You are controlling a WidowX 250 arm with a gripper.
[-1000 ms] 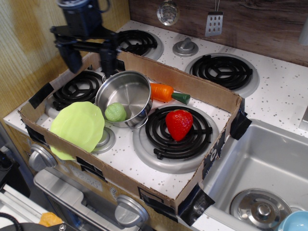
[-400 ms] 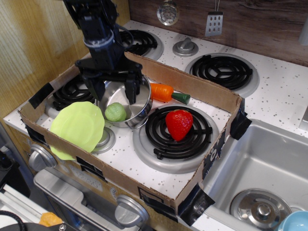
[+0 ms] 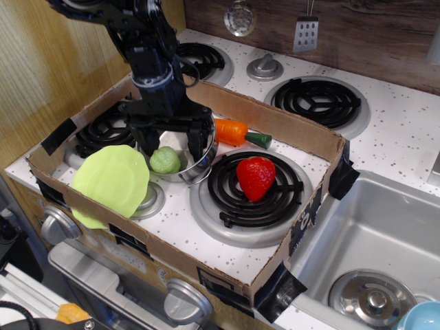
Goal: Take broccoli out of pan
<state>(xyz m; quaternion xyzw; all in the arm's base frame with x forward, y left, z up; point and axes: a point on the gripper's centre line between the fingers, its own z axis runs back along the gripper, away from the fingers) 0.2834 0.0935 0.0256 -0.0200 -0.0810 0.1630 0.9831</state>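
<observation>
The step in hand looks like the descent for the grasp. The gripper [image 3: 172, 141] hangs low over the pan [image 3: 194, 167], its two dark fingers [image 3: 198, 140] spread wide apart and holding nothing. The broccoli [image 3: 165, 160] lies in the pan against the near-left part of the rim, just near of the gap between the fingers and not touched by either one. The left finger stands just behind the broccoli; the right finger reaches down into the pan's bowl.

The next move probably calls for a small shift toward the near side so the broccoli sits between the fingers, then a little more lowering and a closing pinch, then a straight lift clear of the steel rim. The rim is close to the broccoli, so a finger could strike it.

The arm covers the far half of the pan, so its far handle and part of its floor are hidden. Whether the fingertips already touch the pan bottom cannot be told. The plate [image 3: 110, 180] lies just left of the pan, inside the cardboard tray [image 3: 289, 130] on the bench [image 3: 412, 137], with the strawberry [image 3: 256, 177] and carrot [image 3: 234, 130] to the right.
</observation>
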